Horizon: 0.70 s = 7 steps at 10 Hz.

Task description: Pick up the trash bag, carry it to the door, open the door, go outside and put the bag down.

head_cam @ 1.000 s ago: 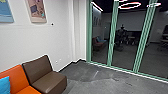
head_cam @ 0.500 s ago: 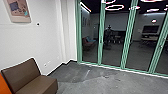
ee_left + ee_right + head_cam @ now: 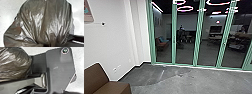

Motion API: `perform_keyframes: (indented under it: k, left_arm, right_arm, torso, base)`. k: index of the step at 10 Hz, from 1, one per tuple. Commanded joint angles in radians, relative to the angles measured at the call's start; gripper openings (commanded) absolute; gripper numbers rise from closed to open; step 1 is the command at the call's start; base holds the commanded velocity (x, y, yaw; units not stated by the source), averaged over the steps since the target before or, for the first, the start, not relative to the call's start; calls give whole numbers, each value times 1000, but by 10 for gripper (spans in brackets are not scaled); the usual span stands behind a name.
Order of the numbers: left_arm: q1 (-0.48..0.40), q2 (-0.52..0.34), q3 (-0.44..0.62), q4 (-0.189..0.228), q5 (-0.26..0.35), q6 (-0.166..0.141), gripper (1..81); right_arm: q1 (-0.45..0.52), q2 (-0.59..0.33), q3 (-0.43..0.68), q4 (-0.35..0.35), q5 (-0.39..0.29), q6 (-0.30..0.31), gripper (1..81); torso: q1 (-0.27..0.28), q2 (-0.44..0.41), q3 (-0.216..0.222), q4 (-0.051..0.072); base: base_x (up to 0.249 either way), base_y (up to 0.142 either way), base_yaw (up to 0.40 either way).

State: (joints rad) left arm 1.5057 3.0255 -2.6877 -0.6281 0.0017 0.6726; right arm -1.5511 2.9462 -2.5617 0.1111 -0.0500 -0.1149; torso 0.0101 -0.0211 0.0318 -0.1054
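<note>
- The robot has turned rightward since the earlier frame.
- Shiny grey-brown plastic trash bag (image 3: 43, 18) bulges, its creases gathered together.
- Left and right grips: cannot tell.

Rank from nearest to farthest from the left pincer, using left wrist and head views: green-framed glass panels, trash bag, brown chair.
1. Trash bag, close up, left wrist view.
2. Brown chair, head view's lower left.
3. Green-framed glass panels, beyond the chair.
</note>
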Motion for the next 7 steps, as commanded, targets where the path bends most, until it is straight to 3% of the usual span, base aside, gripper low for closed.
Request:
perform_keyframes:
  k: [1, 7]
  left_arm:
    - [-60, 7, -8, 8, 66, 2, 10]
    - [-63, 7, -8, 8, 66, 2, 10]
  right_arm:
    - [52, 20, -6, -7, -57, -3, 811]
    - [47, 36, -35, -7, -57, -3, 811]
  torso:
    - [0, 0, 0, 0]
    - [0, 0, 0, 0]
  base:
    - [0, 0, -330]
    - [0, 0, -337]
